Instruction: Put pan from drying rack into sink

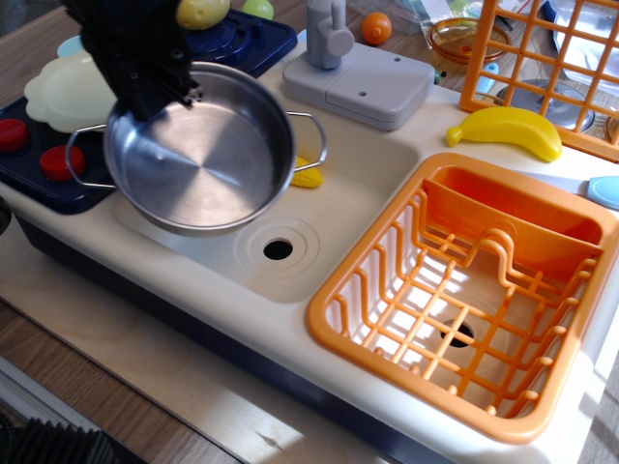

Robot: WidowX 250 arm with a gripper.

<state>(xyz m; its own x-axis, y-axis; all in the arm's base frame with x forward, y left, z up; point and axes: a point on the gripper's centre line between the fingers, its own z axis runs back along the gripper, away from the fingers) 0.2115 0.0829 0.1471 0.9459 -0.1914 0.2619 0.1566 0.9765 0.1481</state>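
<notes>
Shiny steel pan (198, 164), cream sink (363, 184), orange drying rack (387, 382)

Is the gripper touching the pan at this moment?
Touching. The only view shows the black gripper clamped over the pan's far-left rim, with the pan held tilted above the left part of the sink.

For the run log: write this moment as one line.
gripper: shut on pan | pan: held over sink left end | drying rack: empty

Pan (198, 164) in jaws above sink (358, 193)
</notes>
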